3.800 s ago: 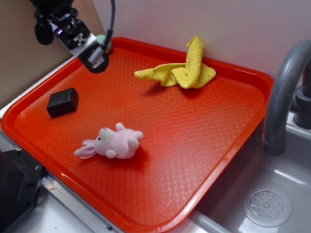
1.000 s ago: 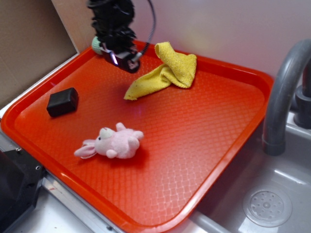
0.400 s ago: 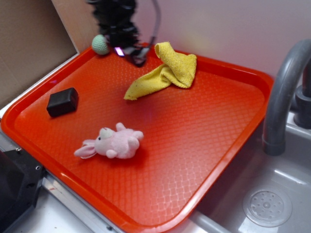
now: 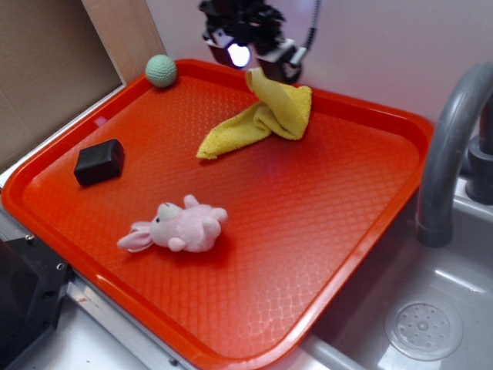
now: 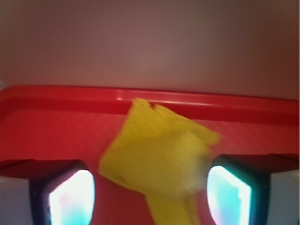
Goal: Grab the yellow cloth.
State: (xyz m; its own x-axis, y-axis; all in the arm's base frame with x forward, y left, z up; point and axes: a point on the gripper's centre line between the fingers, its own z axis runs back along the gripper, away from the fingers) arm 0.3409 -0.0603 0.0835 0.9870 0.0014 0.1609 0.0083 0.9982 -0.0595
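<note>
In the exterior view we see a red tray (image 4: 323, 254) beside a grey sink (image 4: 431, 324), with a curved grey faucet (image 4: 451, 146) rising at the tray's right edge. The yellow cloth (image 4: 266, 116) lies crumpled near the tray's far edge, roughly midway along it; one narrow tail trails toward the tray's middle, and its highest fold stands up just under the gripper (image 4: 258, 58). The gripper hangs above that far edge, blurred, with a bright light glowing on its underside — from here we cannot tell whether it touches the cloth. A pale green ball (image 4: 161, 70) sits in the far left corner of the tray, a small black block (image 4: 99, 161) rests near the left edge, and a pink plush bunny (image 4: 177, 227) lies on its side toward the near edge, well apart from the cloth.

In the wrist view we look between the two fingers (image 5: 70, 199), which show at the bottom left and bottom right of the frame with a wide gap between them — the gripper (image 5: 150, 197) stands apart, holding nothing. The yellow cloth (image 5: 159, 154) fills that gap, its peak pointing up toward the tray (image 5: 56, 126) rim, which runs across the frame in front of a plain pale wall (image 5: 150, 42). The cloth looks blurred, and we cannot tell whether either finger touches it.
</note>
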